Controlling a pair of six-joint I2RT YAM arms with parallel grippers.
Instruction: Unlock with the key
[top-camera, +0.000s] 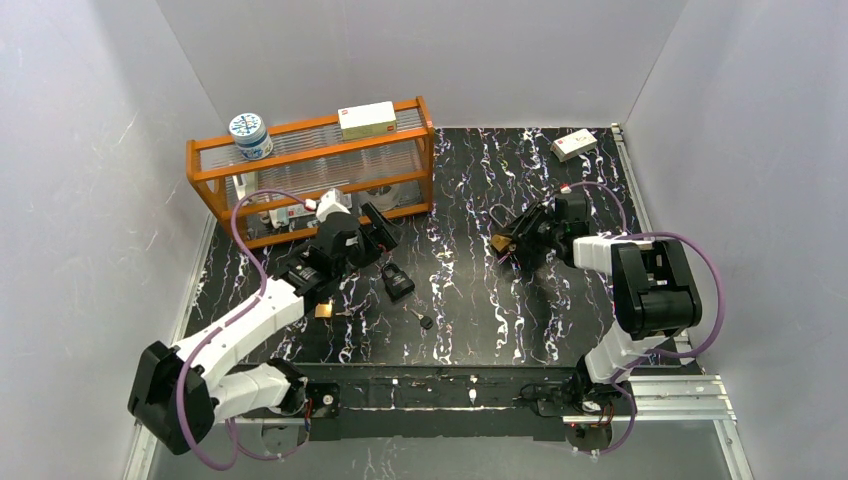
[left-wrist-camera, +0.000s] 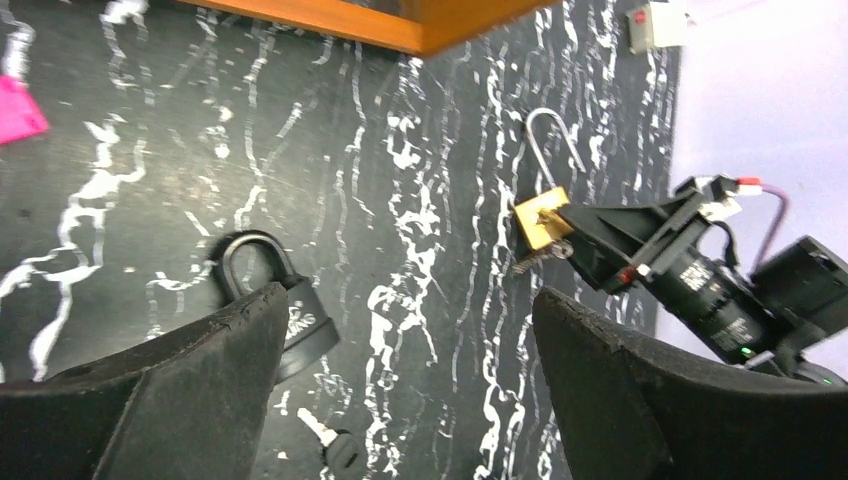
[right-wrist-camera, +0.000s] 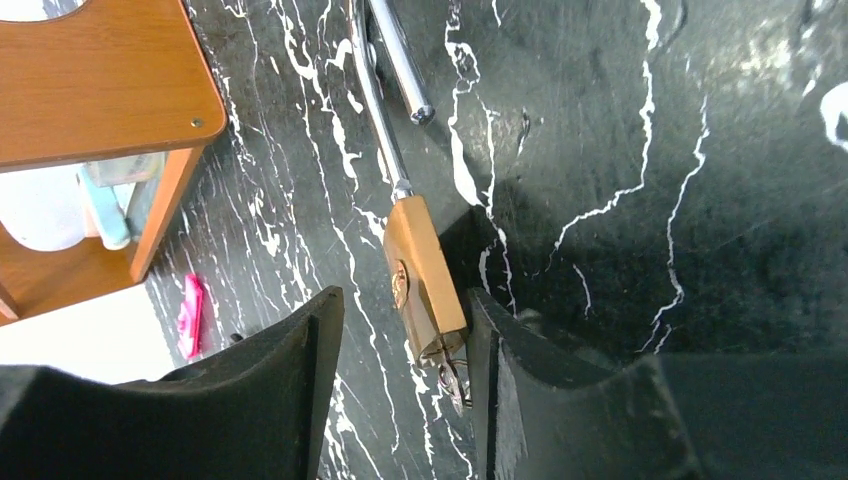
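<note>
Since brass padlock (right-wrist-camera: 425, 275) lies on desk (right-wrist-camera: 700, 150), right half, between fingers of right hand (right-wrist-camera: 405, 310) that are spread apart with only one seeming to touch body, nothing clamps it. Shackle (right-wrist-camera: 375, 100) looks open; key (right-wrist-camera: 455, 380) hangs in cylinder. Risk: off-centre closing shoves lock sideways, knocks key out. Left hand (left-wrist-camera: 410, 298) gapes wide, holds nothing, over black padlock (left-wrist-camera: 290, 325) and loose key (left-wrist-camera: 340, 452); descent could nudge either.
</note>
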